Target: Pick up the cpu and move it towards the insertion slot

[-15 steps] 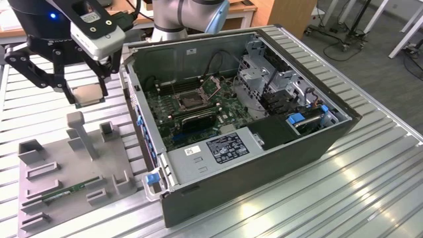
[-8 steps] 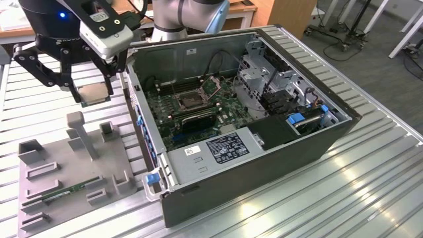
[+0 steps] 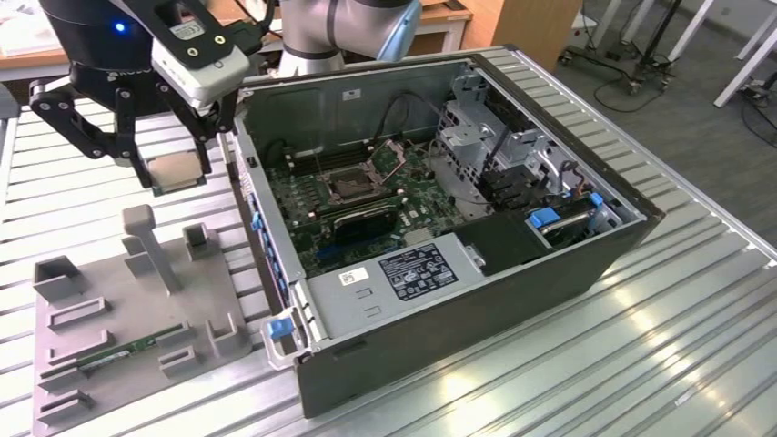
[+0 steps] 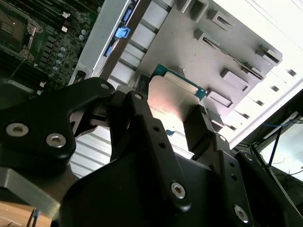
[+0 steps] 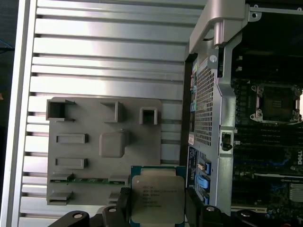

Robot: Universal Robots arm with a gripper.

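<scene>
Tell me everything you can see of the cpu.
The cpu is a thin square chip: a silver-grey metal lid with faint print on a green-rimmed board. The gripper clamps it by two opposite edges and holds it in the air by the grey fixture plate, outside the open computer case, on the exterior view's left.

Support surface: a ribbed silver metal table [image 3: 643,337], its slats parallel across the whole top (the same slatted table [image 5: 109,71] appears in the first wrist view). Two items rest directly on it. A flat grey fixture plate [image 3: 122,319] with raised blocks and pockets lies toward the exterior view's left. An open dark computer case [image 3: 461,319] lies on its side just beside the plate, toward the exterior view's right.
</scene>
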